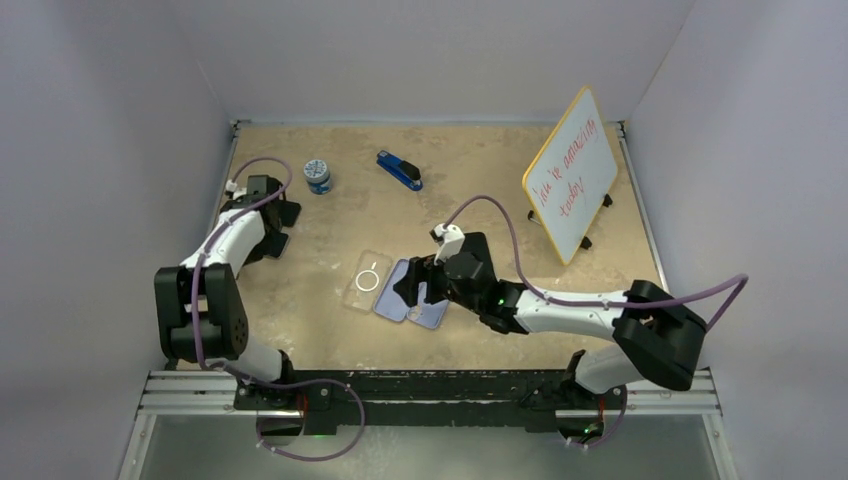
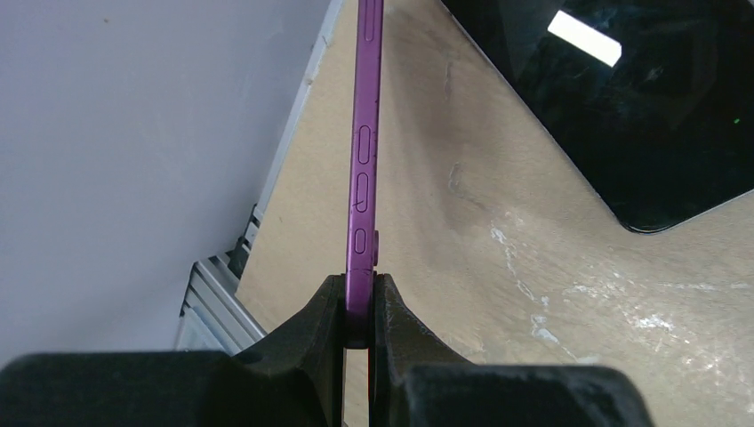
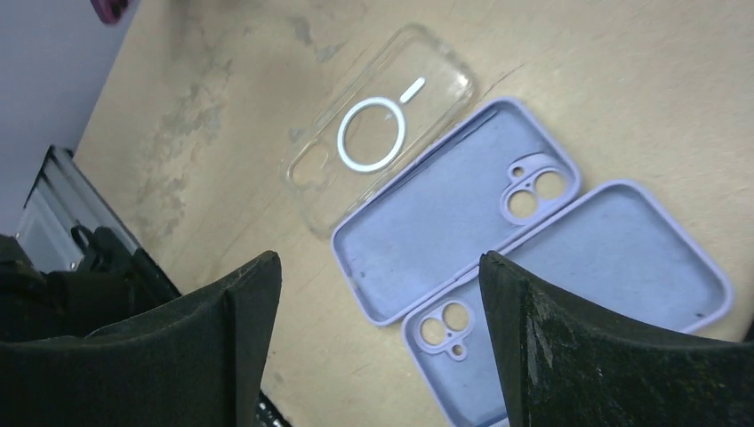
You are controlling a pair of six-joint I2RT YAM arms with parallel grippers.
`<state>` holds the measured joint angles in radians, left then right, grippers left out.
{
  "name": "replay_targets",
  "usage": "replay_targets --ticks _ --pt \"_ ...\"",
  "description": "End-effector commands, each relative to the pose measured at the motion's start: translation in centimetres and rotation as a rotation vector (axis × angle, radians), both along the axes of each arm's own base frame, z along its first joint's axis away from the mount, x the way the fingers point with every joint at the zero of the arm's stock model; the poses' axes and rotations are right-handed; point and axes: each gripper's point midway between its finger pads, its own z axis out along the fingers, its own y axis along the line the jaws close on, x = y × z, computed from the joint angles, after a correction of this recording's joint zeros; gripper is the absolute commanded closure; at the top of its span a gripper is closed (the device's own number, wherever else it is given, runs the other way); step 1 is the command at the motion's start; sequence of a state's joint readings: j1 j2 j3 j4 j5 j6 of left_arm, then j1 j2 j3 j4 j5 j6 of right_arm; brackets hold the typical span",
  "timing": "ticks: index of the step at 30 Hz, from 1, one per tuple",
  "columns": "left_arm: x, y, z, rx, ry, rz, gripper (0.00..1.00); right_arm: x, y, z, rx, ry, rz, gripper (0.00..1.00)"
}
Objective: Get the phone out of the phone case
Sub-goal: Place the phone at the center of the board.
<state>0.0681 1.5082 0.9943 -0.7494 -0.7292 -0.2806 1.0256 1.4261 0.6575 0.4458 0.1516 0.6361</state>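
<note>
My left gripper is shut on the top end of a purple phone, held edge-on above the table with no case on it. In the top view that gripper is at the far left. My right gripper stands open and empty over two empty lavender phone cases, lying inside-up side by side. A clear case with a white ring lies next to them. In the top view the right gripper hovers over the lavender cases.
A black-screened device lies flat on the table near the left gripper. At the back are a small blue-lidded jar, a blue object, and a leaning whiteboard with red writing. White walls enclose the table.
</note>
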Motion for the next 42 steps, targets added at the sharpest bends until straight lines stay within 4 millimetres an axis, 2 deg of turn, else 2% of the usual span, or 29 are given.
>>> replay_targets --ticks 1,11,17,19,23,28,32,35,38,42 --pt "0.4 0.2 -0.2 -0.001 0.003 0.046 1.00 2.4 -2.1 2.3 0.052 -0.141 -0.129 0.17" --pt "0.5 -2.8 -5.5 -0.180 0.100 0.034 1.00 2.9 -3.7 2.9 0.058 -0.201 -0.189 0.18" --pt "-0.4 -4.7 -6.8 -0.214 0.147 0.030 0.92 3.2 -4.0 2.9 0.050 -0.217 -0.198 0.18" --pt "-0.5 -4.9 -6.6 -0.227 0.135 0.033 0.85 3.2 -4.0 2.9 0.049 -0.218 -0.199 0.18" --pt "0.0 -5.3 -6.2 -0.253 0.090 0.035 0.65 3.2 -3.9 3.0 0.050 -0.221 -0.194 0.18" --pt "0.8 -6.5 -6.3 -0.329 0.036 0.029 0.51 3.2 -4.1 3.1 0.048 -0.227 -0.194 0.18" --pt "2.0 -6.8 -4.9 -0.376 -0.055 0.031 0.26 3.3 -4.4 3.3 0.043 -0.238 -0.203 0.19" --pt "3.3 -5.9 -2.9 -0.404 -0.170 0.053 0.23 3.3 -4.6 3.5 0.041 -0.247 -0.209 0.18" --pt "4.4 -4.1 -1.0 -0.404 -0.305 0.090 0.19 3.4 -5.0 3.5 0.026 -0.258 -0.216 0.19" --pt "5.3 -1.3 -0.4 -0.446 -0.422 0.156 0.18 3.8 -5.7 3.6 0.003 -0.279 -0.241 0.18"
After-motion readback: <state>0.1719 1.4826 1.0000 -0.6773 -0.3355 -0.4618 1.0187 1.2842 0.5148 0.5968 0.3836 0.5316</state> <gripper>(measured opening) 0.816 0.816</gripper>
